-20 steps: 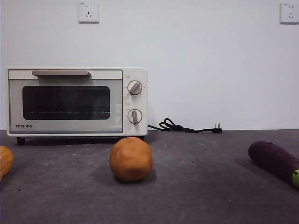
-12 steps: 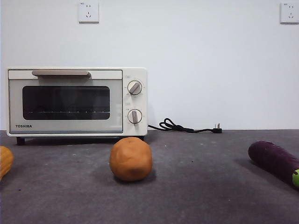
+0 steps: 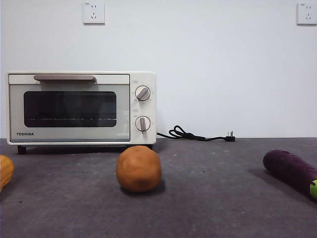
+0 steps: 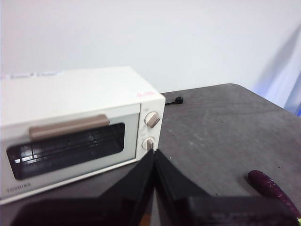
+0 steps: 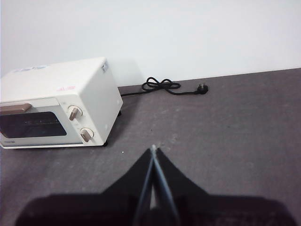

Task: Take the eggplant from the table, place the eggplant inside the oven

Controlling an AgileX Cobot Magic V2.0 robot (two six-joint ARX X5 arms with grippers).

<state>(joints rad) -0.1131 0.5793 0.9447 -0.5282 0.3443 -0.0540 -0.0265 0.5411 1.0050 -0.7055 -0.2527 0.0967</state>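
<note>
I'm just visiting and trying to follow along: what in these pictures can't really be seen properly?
- The eggplant: front view, its green stem end is cut off by the picture's edge.
- An orange thing: front view, only a sliver shows at the edge, so it cannot be identified.
- The round orange-brown lump: left wrist view, hidden behind the left gripper.
- The oven: inside is dim behind dark glass; knob markings are too small.

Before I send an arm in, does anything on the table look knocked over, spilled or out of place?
Nothing stands out. The oven sits square with its door shut, the eggplant lies on the table at the right edge, and the oven's power cord lies unplugged by the wall. Both pincers are shut and clear of everything.
</note>
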